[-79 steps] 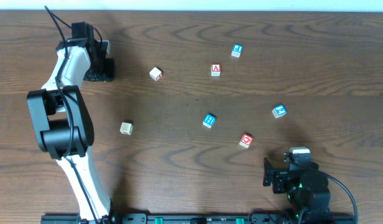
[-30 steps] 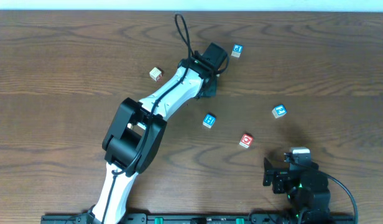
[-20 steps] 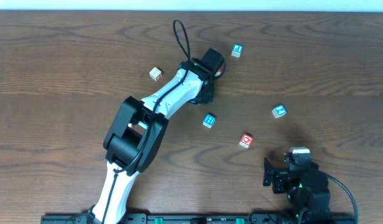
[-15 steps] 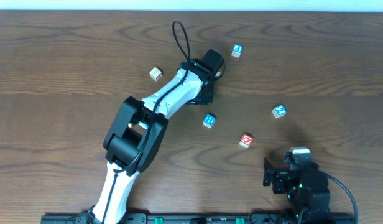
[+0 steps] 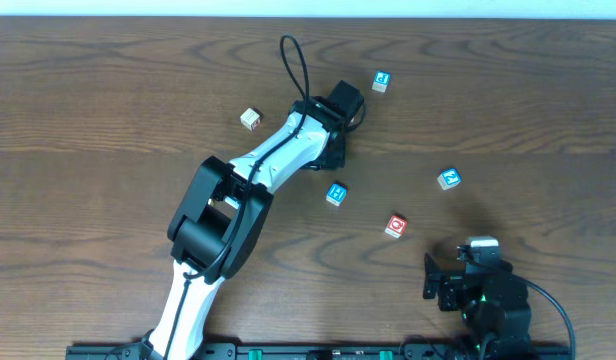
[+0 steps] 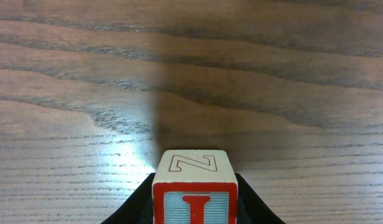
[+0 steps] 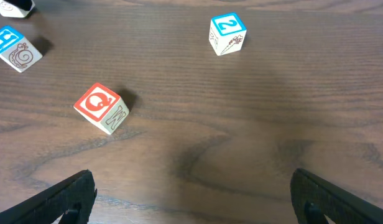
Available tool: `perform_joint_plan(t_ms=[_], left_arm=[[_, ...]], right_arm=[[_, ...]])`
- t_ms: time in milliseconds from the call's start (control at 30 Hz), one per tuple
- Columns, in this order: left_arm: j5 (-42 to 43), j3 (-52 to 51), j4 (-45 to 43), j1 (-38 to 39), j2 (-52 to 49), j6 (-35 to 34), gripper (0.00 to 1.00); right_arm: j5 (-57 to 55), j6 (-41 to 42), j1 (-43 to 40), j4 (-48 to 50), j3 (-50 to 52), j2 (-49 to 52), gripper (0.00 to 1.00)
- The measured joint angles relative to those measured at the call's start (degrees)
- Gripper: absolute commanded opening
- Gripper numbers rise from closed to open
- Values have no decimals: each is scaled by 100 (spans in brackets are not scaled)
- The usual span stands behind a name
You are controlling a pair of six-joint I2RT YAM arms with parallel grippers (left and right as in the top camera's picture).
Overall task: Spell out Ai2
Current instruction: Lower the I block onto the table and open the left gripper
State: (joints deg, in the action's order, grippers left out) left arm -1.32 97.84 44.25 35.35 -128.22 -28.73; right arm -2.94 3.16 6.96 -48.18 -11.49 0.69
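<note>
The left tool (image 6: 194, 210) is closed on a red-framed cube (image 6: 193, 186) — its dark fingers (image 6: 137, 206) press against the cube's two side faces. The cube sits square and centred between them, directly below the wrist camera. The face turned back toward the tool bears a red letter cut off by the frame edge, so I cannot tell which letter it is. The face above it shows an outlined Z. In the overhead view this tool covers the cube entirely, and I cannot tell whether the cube is resting on the desk (image 6: 191, 74) or lifted off it. Only wood grain lies ahead of this tool, so I judge the coming move to be setting the cube down here, with nothing in the way straight ahead.

Further right, the "2" cube (image 7: 227, 34) lies well ahead of the right tool (image 7: 191, 199), slightly right of its centre line, blue numeral up. That tool is spread wide and holds nothing. The red Q cube (image 7: 101, 107) sits nearer it, ahead-left, and the blue H cube (image 7: 14, 48) is further left again. The right arm is plainly nearer the "2" than the left arm is — a straight forward reach would suit it
</note>
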Motion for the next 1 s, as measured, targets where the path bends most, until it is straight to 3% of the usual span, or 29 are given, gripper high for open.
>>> perform_joint_plan(t_ms=[100,133,200,300,1000], left_arm=[[0,0,35,0,0,2,34],[2,0,33,0,0,7,44],[-2,0,33,0,0,7,52],[-20,-15,22,0,0,-35,57],[-17,-173,-295,0,0,280,55]], right_arm=[[0,0,0,0,0,0,99],[0,0,0,2,0,0,99],[0,0,0,0,-2,0,99],[0,0,0,2,0,0,99],[0,0,0,2,-2,0,99]])
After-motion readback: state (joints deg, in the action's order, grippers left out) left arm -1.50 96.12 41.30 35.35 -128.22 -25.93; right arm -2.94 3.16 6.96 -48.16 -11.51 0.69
